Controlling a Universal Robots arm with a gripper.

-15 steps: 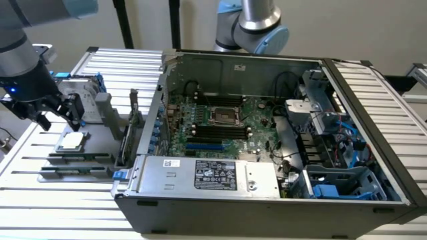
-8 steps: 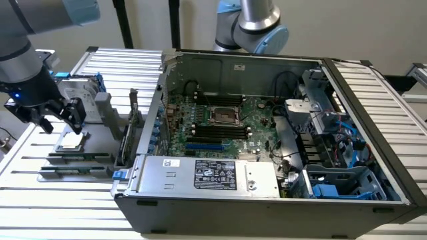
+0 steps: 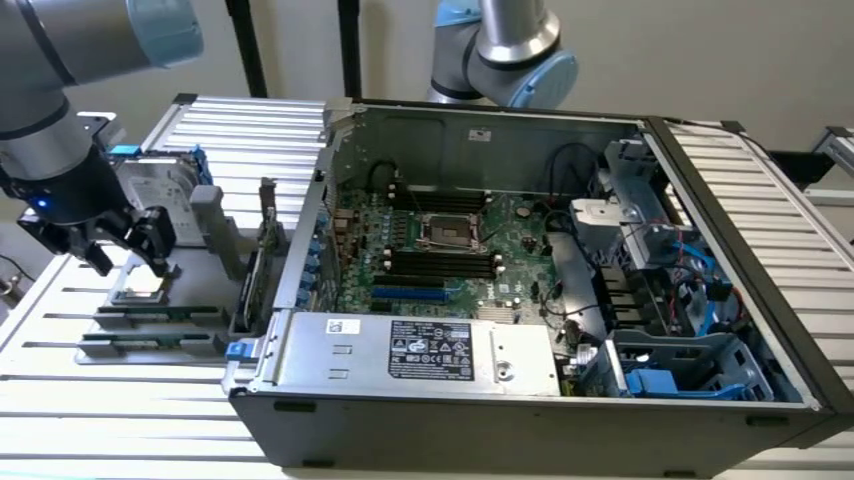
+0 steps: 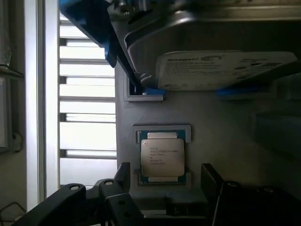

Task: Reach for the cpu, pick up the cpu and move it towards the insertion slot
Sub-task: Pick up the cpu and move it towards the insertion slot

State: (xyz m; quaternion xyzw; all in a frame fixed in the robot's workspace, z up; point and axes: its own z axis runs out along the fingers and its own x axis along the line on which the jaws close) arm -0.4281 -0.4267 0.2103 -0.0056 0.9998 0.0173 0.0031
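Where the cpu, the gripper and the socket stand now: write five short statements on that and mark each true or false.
1. The cpu lies flat in a holder on the grey fixture, outside the computer case. True.
2. The gripper has the cpu lifted clear. False: the cpu lies in its holder, and the gripper is open over it.
3. The insertion slot is on the table beside the case. False: it sits on the motherboard inside the case.
4. A hard drive with a blue bracket sits near the cpu. True.
5. The case's side is closed. False: it is open, with the motherboard exposed.
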